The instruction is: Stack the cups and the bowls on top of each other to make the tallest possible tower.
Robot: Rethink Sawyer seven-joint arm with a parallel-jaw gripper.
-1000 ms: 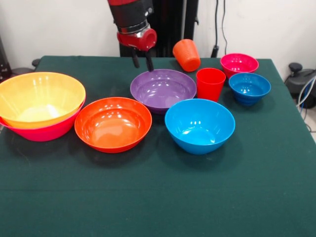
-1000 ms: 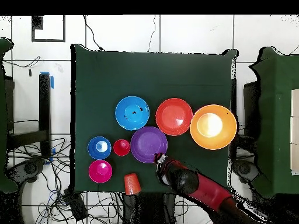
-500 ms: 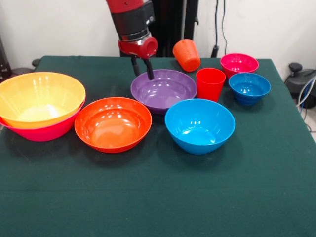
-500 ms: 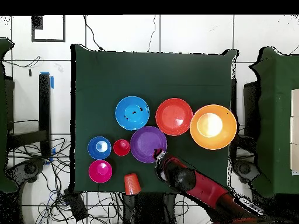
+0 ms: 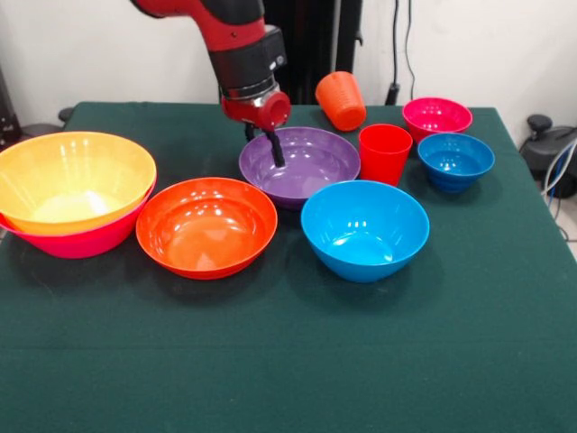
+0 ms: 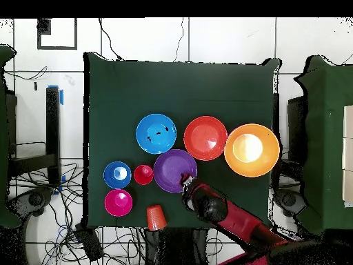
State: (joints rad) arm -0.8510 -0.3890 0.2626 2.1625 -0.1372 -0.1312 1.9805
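My gripper [image 5: 265, 144] is open and astride the far left rim of the purple bowl [image 5: 306, 167], with one finger inside the bowl and one outside. In the overhead view the gripper [image 6: 185, 183] is at the purple bowl's [image 6: 171, 169] lower right rim. A big yellow-orange bowl [image 5: 72, 180] sits nested in the big pink bowl [image 5: 86, 242] at the left. A red-orange bowl [image 5: 207, 225], a medium blue bowl [image 5: 365, 230], a small blue bowl [image 5: 455, 160] and a small magenta bowl [image 5: 436, 115] stand apart. The red cup [image 5: 384, 152] is upright. The orange cup [image 5: 341, 99] lies tipped behind it.
The table [image 5: 288, 361] has a dark green cloth, and its near half holds nothing. The arm [image 5: 243, 54] comes down over the far edge. In the overhead view, cables and chairs lie off the table's left side [image 6: 41, 179].
The gripper has come down and slightly toward the purple bowl, from above its far rim to astride it. The bowls and cups have not moved.
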